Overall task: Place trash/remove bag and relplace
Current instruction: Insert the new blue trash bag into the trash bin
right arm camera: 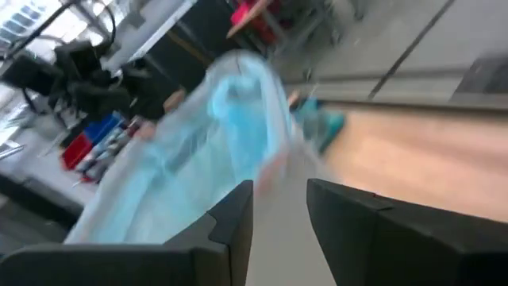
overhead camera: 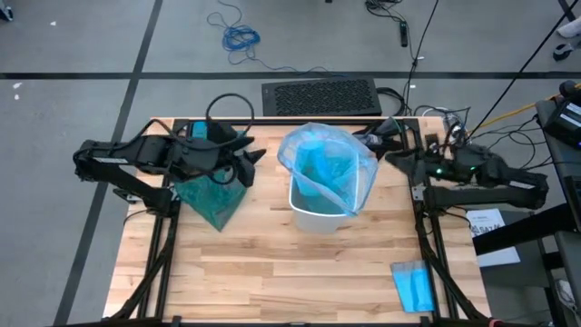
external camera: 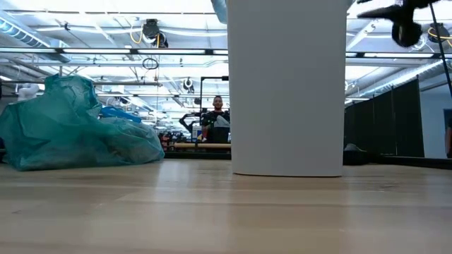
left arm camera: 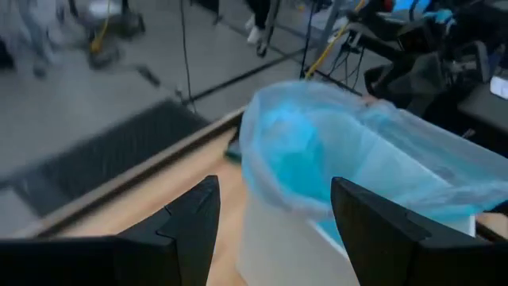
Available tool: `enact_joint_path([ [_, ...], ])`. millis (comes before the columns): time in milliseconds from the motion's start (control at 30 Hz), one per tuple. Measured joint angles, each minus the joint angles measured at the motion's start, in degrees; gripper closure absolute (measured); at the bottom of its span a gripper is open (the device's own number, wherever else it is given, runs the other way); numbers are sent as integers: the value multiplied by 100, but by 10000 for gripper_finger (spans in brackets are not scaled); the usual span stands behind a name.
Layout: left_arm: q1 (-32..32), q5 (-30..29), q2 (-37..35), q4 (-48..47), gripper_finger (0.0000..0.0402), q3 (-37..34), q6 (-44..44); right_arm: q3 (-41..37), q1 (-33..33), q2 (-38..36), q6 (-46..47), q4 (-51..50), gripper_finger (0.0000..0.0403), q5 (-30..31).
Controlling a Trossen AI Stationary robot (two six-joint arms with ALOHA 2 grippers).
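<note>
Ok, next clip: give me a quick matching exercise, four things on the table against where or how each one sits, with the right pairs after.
Things:
1. teal-green bag
2. pale blue liner
3. white bin
4. folded blue sheet

Places or states:
A. flat near the table's front right corner
B. standing upright mid-table
C. lying crumpled on the wood under the left arm
D. draped over the bin's rim, mouth open

Pairs: 1-C, 2-D, 3-B, 4-A
</note>
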Motion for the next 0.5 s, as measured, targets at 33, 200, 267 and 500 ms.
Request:
enact_joint_path([
  [33, 12, -8, 1, 117, 167, 0, 256, 151, 0, 114, -134, 0, 292, 136],
  [200, 249, -213, 35, 403, 167, 0, 1342, 880, 0, 881, -531, 65, 297, 512],
  [267, 395, -300, 35, 477, 167, 0, 1535, 1158, 0, 1229, -708, 157, 298, 539],
  [500, 899, -43, -4, 415, 167, 0, 2046, 2015, -7, 2353, -1532, 38, 298, 698],
])
